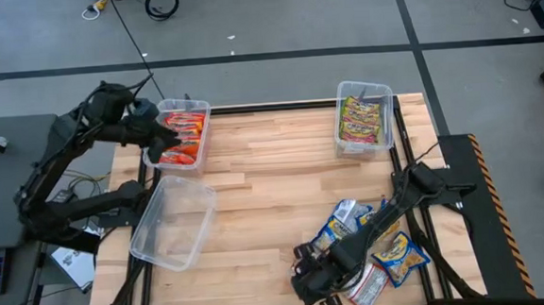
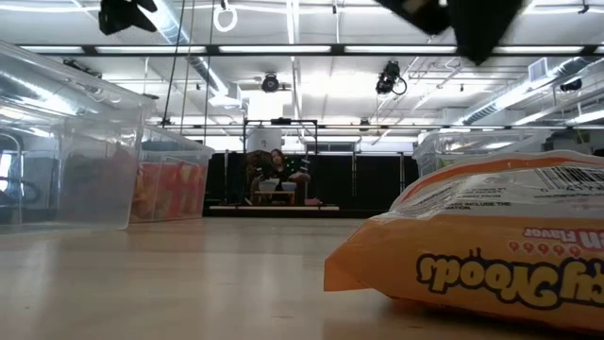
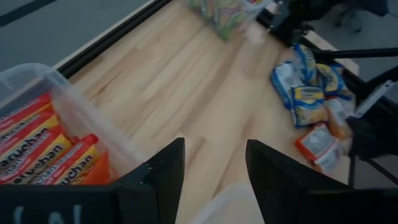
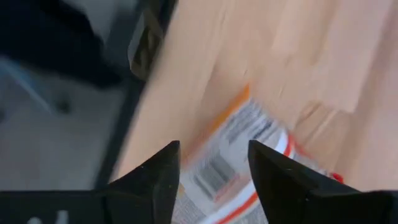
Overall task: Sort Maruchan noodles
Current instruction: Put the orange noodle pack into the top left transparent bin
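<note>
Several Maruchan packets, blue-and-yellow and orange-red, lie loose in a pile at the table's near right. My right gripper hovers open at the pile's left end, near the table's near edge. Its wrist view shows an orange-and-white packet flat on the wood beyond the open fingers. My left gripper is open and empty high above the far-left bin, well clear of the orange-red packets in it. In the low view one orange packet lies close by.
A clear bin with orange-red packets stands at far left. A bin with green-yellow packets stands at far right. An empty clear bin sits at near left. Bare wood lies between them. A person sits far back in the room.
</note>
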You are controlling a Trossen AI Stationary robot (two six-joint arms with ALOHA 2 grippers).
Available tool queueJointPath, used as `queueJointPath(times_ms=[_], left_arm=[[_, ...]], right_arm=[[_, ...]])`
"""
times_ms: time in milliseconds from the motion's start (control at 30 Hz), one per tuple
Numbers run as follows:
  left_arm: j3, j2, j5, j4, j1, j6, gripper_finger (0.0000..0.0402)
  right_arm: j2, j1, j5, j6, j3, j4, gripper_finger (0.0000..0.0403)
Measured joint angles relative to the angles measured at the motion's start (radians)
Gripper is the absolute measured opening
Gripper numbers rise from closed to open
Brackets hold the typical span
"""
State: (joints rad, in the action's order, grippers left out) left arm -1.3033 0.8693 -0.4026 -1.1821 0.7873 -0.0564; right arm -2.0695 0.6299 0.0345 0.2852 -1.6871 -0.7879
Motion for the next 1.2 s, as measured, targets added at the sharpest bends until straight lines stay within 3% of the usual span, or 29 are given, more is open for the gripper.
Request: queueJointPath(times_ms=[200, 400, 600, 800, 900, 1000, 1200], left_arm=[[0.0, -0.034, 0.001, -0.003, -0.049, -0.041, 0.0176], [0.0, -0.034, 0.006, -0.02, -0.068, -0.037, 0.0176], [0.0, -0.033, 0.025, -0.019, -0.068, -0.031, 0.0176], [0.0, -0.034, 0.032, -0.016, -0.068, -0.061, 0.0176], [0.002, -0.034, 0.049, 0.015, -0.068, -0.089, 0.0176], [0.003, -0.033, 0.052, 0.059, -0.081, -0.09, 0.0176], [0.003, -0.053, 0.079, 0.255, -0.172, -0.084, 0.0176]], right_arm=[[-0.09, 0.046, 0.079, -0.274, 0.0, -0.05, 0.0243], [-0.111, 0.056, 0.101, -0.355, 0.016, -0.018, 0.0244], [-0.115, 0.056, 0.096, -0.307, 0.025, -0.005, 0.0181], [-0.111, 0.055, 0.128, -0.302, 0.027, -0.037, 0.007], [-0.101, 0.048, 0.14, -0.22, 0.029, -0.069, 0.0013], [-0.077, 0.033, 0.167, -0.124, 0.034, -0.13, 0.0008], [0.029, -0.033, 0.283, -0.101, 0.034, -0.17, 0.0004]])
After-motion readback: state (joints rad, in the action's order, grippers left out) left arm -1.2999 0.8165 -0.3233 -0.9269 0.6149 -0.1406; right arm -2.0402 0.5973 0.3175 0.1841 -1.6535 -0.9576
